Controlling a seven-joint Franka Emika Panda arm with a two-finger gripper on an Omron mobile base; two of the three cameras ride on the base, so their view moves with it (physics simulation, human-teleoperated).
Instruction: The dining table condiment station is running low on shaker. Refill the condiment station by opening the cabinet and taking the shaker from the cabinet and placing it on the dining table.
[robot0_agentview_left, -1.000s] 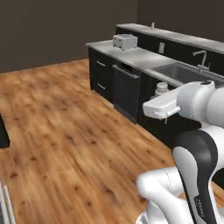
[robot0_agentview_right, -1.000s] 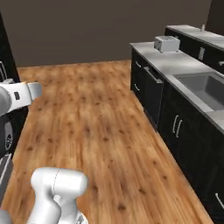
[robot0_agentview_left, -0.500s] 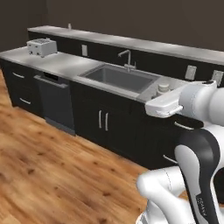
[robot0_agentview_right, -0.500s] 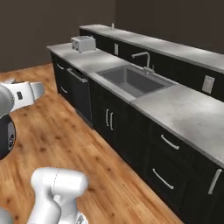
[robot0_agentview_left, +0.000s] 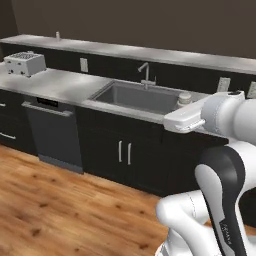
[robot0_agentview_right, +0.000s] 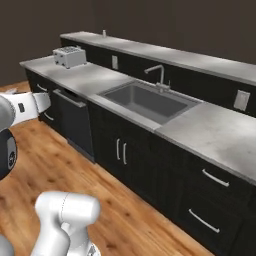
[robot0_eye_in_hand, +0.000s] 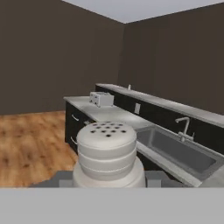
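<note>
Shaker (robot0_eye_in_hand: 107, 151) in front of grey counter (robot0_agentview_right: 220, 135) (dark-walled kitchen)

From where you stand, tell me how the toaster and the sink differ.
The toaster is a pale box standing on top of the counter at its far left end; the sink is a grey basin sunk into that counter near the middle. The toaster has slots on top; the sink has a thin curved faucet behind it. Both belong to the same grey worktop.
</note>
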